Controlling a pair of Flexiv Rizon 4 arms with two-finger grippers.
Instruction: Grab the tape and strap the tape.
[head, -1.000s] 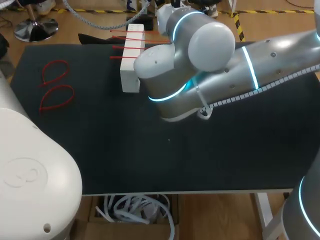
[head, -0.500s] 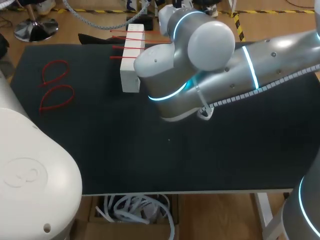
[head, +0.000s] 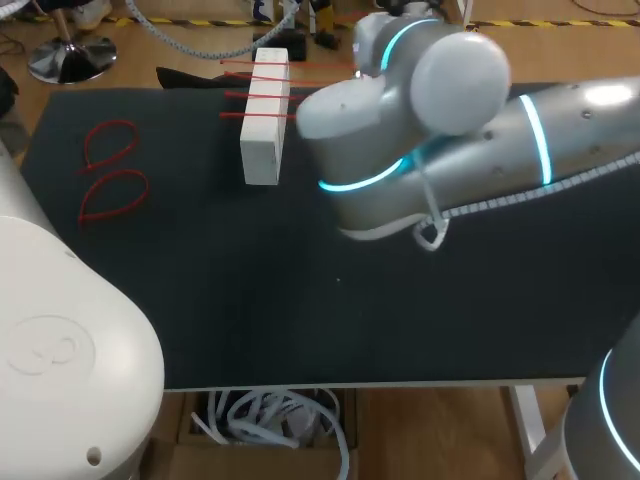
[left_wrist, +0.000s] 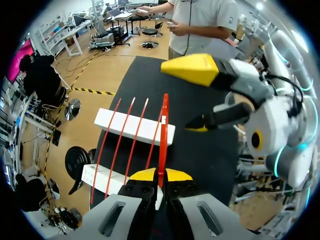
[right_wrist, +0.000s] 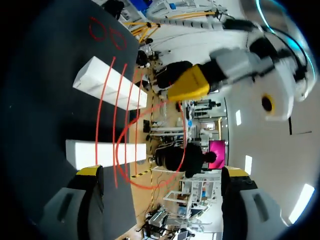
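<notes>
- Black table (head: 200, 300) fills most of the head view.
- Right arm (head: 450, 130) comes in from the right and sits over the far middle of the table. It hides whatever is under its wrist.
- Left arm (head: 60, 350): only the white housing shows, at the near left corner in the head view.
- White block (head: 265, 115) lies at the far side, left of the right arm. Wrist views show a second block (left_wrist: 100, 175) parallel to it and apart from it.
- Right gripper (right_wrist: 162, 172): fingers spread wide, nothing between them. It faces the left gripper, close but apart.
- Left gripper (left_wrist: 159, 176): tips pinched narrow on the red tie (left_wrist: 163, 130).
- The red tie is up off the table over the blocks, rising from the left tips. From the right wrist it curves into a loop ahead of the right fingers.
- Spare ties (left_wrist: 120, 145), four of them, lie straight across both blocks, side by side.
- Two closed red loops (head: 110, 170) lie flat at the far left, well apart from the blocks.
</notes>
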